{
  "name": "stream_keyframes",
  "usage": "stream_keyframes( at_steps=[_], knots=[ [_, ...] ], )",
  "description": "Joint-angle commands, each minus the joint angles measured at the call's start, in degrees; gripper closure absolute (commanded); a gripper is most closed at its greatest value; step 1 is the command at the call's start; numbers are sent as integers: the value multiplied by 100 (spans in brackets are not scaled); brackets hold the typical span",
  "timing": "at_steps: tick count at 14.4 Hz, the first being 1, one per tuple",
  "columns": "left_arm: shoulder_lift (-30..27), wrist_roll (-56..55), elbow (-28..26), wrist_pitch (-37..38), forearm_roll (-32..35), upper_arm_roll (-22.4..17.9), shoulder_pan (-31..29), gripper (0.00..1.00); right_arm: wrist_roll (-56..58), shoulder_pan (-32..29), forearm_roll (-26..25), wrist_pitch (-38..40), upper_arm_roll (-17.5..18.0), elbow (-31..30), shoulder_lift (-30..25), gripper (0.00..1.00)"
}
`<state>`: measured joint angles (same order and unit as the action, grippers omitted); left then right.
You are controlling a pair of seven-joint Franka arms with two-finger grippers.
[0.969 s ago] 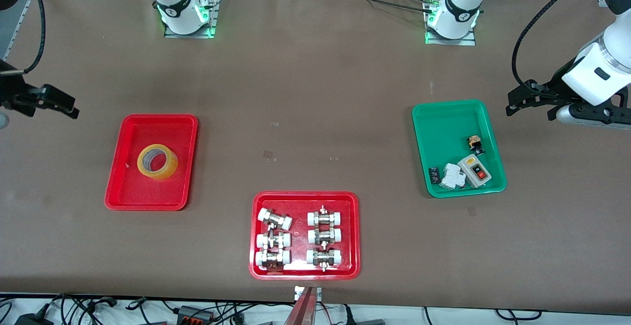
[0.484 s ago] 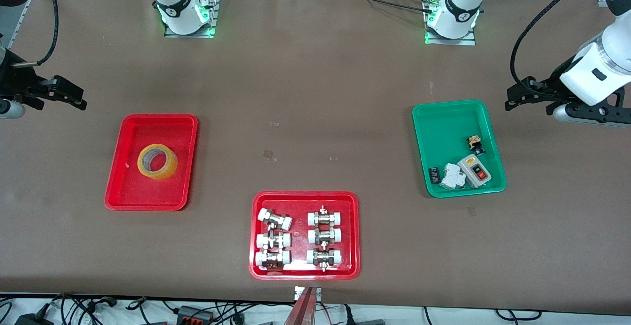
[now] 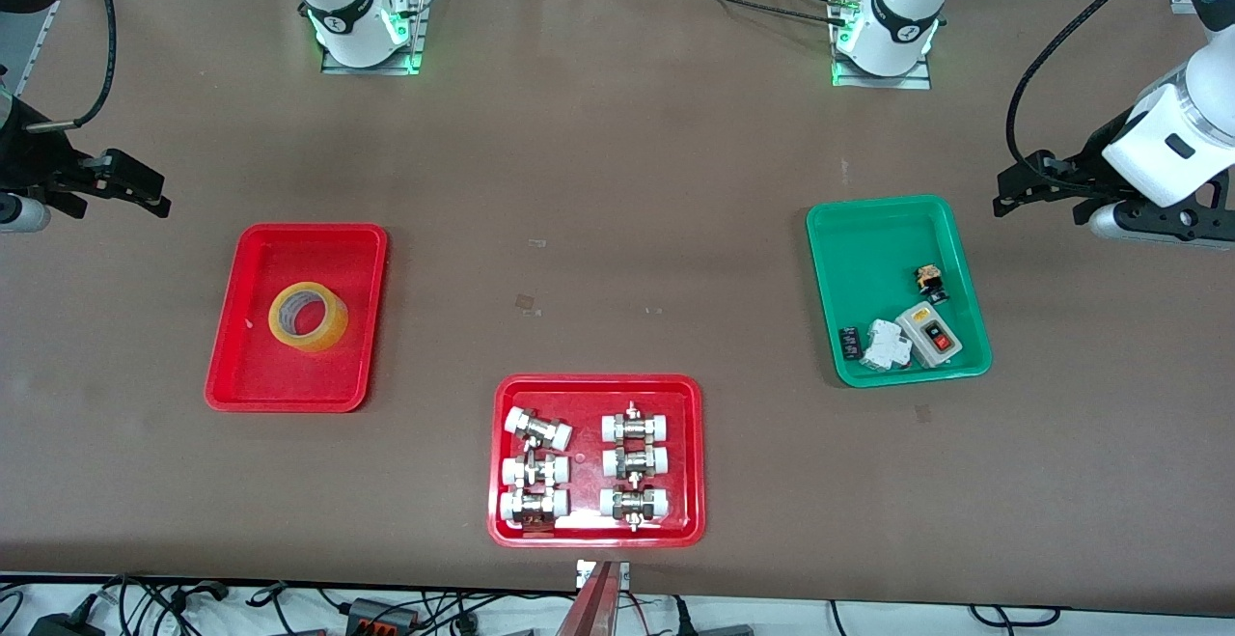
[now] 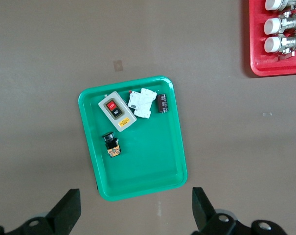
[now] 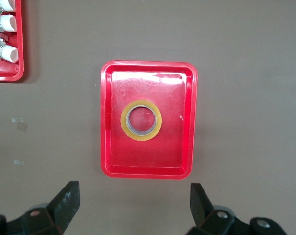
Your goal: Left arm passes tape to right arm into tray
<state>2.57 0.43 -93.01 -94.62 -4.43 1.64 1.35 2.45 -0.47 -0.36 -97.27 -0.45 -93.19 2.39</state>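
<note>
The yellow tape (image 3: 323,335) lies flat in the plain red tray (image 3: 270,375) toward the right arm's end of the table. In the right wrist view the tape (image 5: 141,137) sits at the middle of the tray (image 5: 172,147). My right gripper (image 3: 145,194) is open and empty, up over bare table beside the tray at the right arm's end; its own view shows its fingers spread wide (image 5: 134,188). My left gripper (image 3: 1008,194) is open and empty over the table beside the green tray, at the left arm's end (image 4: 135,193).
A green tray (image 3: 868,231) holds a switch box (image 3: 931,335) and small electrical parts; it also shows in the left wrist view (image 4: 148,166). A red tray (image 3: 598,383) with white-capped metal fittings lies nearest the front camera.
My right gripper has moved a little toward the robots' bases and then stopped. My left gripper has shifted only slightly. The tape has not moved.
</note>
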Motion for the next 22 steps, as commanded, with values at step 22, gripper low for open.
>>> stream_keyframes(
  at_steps=[22],
  knots=[
    [-81, 124, 11, -13, -58, 91, 41, 0, 54, -287, 229, -3, 45, -190, -300, 0]
  ],
)
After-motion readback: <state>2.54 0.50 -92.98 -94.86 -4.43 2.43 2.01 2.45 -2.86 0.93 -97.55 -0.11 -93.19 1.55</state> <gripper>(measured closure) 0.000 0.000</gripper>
